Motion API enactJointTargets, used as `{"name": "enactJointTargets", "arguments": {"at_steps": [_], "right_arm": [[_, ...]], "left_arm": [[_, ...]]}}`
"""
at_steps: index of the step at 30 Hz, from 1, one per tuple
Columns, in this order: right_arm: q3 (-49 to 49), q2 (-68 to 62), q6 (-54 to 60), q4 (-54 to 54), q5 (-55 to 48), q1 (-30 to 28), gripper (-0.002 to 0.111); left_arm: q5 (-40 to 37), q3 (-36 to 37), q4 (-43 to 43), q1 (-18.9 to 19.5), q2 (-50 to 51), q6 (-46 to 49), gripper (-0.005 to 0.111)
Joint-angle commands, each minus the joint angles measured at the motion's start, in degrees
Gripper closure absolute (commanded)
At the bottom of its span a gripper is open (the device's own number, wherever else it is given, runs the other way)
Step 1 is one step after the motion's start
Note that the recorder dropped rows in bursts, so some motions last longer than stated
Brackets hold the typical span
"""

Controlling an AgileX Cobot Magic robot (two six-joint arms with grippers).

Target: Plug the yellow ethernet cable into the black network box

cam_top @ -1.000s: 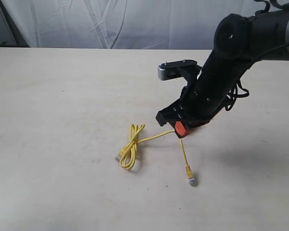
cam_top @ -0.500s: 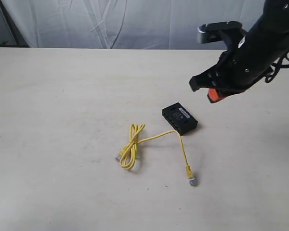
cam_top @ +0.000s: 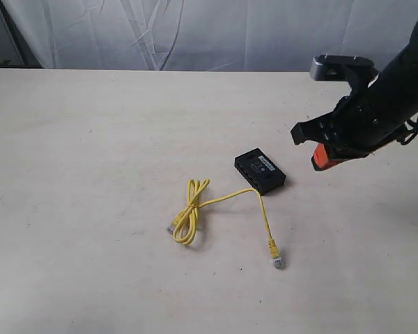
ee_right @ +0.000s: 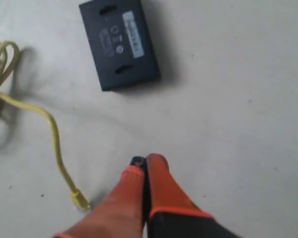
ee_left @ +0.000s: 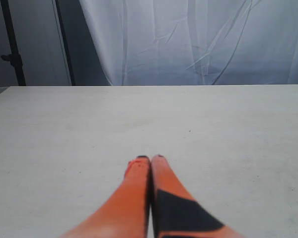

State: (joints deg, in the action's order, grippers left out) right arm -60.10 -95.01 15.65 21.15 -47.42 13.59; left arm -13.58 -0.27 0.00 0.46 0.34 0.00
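Two task things lie on the pale tabletop (cam_top: pixel 90 139): the small flat black plastic network box (cam_top: pixel 260 170) at the middle and, touching its near side, the thin yellow ethernet cable (cam_top: pixel 195 205). The right end effector (cam_top: pixel 322 158) hangs closed, empty, right of the box. The left end effector (ee_left: pixel 150 159) is closed, empty.

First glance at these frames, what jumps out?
The yellow cable stands out on the pale table: a knotted loop with one loose end trailing to a plug near the front. The black box sits just behind that trailing run, unplugged. The right gripper, orange-tipped and shut, hangs above the table to the right of the box, holding nothing.
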Motion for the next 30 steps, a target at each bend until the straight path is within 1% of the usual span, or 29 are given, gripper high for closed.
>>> {"name": "enactJointTargets", "arguments": {"at_steps": [1, 5, 6, 7, 12, 14, 17, 20, 21, 25, 30], "right_arm": [[0.5, -1.3, 1.5, 0.3, -2.1, 3.4, 0.108], [0.5, -2.5, 1.3, 0.6, -1.4, 6.9, 0.107], [0.5, -2.7, 1.3, 0.7, -1.0, 7.7, 0.105], [0.5, -2.9, 1.3, 0.8, -0.5, 8.4, 0.103], [0.5, -5.3, 1.3, 2.2, 1.4, 11.8, 0.077], [0.5, -6.3, 1.3, 2.3, 3.1, 12.9, 0.073], [0.5, -7.6, 1.3, 2.3, 5.4, 13.8, 0.07], [0.5, -9.8, 1.3, 2.8, 6.9, 13.8, 0.071], [0.5, -10.3, 1.3, 3.2, 7.4, 13.8, 0.075], [0.3, -10.5, 1.3, 4.0, 10.7, 13.8, 0.107], [0.3, -10.5, 3.3, 5.4, 15.4, 13.8, 0.108]], "left_arm": [[0.3, 0.3, 0.0, 0.0, -0.3, 0.0, 0.107], [0.3, 0.3, 0.0, 0.0, -0.3, 0.0, 0.107], [0.3, 0.3, 0.0, 0.0, -0.3, 0.0, 0.107], [0.3, 0.3, 0.0, 0.0, -0.3, 0.0, 0.107], [0.3, 0.3, 0.0, 0.0, -0.3, 0.0, 0.107], [0.3, 0.3, 0.0, 0.0, -0.3, 0.0, 0.107], [0.3, 0.3, 0.0, 0.0, -0.3, 0.0, 0.107], [0.3, 0.3, 0.0, 0.0, -0.3, 0.0, 0.107], [0.3, 0.3, 0.0, 0.0, -0.3, 0.0, 0.107], [0.3, 0.3, 0.0, 0.0, -0.3, 0.0, 0.107], [0.3, 0.3, 0.0, 0.0, -0.3, 0.0, 0.107]]}}
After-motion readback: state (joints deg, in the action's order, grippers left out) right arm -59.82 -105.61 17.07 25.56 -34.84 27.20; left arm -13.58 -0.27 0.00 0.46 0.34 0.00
